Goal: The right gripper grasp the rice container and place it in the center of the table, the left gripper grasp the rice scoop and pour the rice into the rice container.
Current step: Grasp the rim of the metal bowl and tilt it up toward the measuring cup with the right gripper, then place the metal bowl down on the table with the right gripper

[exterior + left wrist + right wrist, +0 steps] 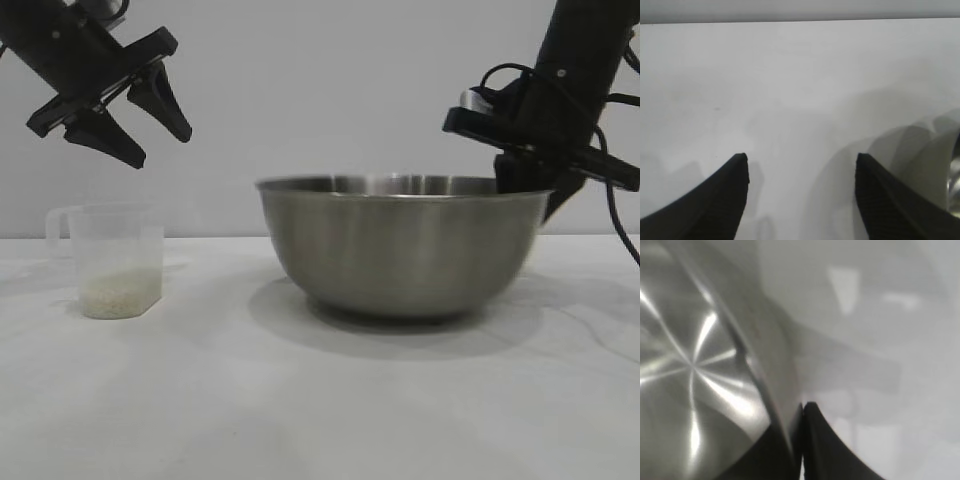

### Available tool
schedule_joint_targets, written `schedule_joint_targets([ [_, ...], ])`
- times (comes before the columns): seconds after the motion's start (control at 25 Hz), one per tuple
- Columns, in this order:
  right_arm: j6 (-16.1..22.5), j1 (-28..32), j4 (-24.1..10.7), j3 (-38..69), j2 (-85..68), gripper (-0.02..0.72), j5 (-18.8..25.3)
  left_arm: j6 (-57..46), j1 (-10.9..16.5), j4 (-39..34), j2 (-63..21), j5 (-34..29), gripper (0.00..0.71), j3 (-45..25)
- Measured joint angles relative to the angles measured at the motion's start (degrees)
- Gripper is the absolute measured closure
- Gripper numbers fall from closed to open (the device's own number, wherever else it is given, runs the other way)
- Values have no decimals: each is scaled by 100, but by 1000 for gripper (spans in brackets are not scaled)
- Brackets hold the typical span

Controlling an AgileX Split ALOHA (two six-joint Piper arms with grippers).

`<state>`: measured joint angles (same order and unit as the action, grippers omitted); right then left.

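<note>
My right tool is pinching the bowl rim, bowl mid-table. Left tool hangs open above the scoop, rice inside.

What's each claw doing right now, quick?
Left gripper: open, empty, hanging above the rice scoop.
Right gripper: closed on the rim of the rice container.

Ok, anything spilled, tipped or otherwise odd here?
Nothing stands out. The cup stands upright with its rice inside, the bowl sits level, the right gripper pinches its rim and the left gripper hangs open above the cup.
</note>
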<state>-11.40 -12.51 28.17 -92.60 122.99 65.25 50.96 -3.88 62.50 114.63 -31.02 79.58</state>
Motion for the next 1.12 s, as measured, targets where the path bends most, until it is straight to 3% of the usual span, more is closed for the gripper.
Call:
schedule_joint_targets([
  [0.4, -9, -328, 16, 0, 222, 703, 0, 0, 0, 0, 0, 0, 270, 0],
  [0.44, -9, -328, -6, 0, 235, 654, -11, 0, 0, 0, 0, 0, 270, 0],
  [0.48, -9, -328, 11, 0, 245, 654, -24, 0, 0, 0, 0, 0, 270, 0],
  [0.72, -9, -341, 107, -232, 245, 325, -47, 0, 0, 0, 0, -2, 270, 0],
  [0.84, -9, -353, -71, -614, 245, 185, 114, 4, 0, 0, 0, -24, 270, 0],
  [1.04, 1, -353, -777, -1455, 245, 181, 445, 4, 0, 0, 0, -40, 270, 0],
  [1.12, 1, -288, -867, -1782, 245, 181, 480, 4, 0, 0, 0, -50, 270, 0],
])
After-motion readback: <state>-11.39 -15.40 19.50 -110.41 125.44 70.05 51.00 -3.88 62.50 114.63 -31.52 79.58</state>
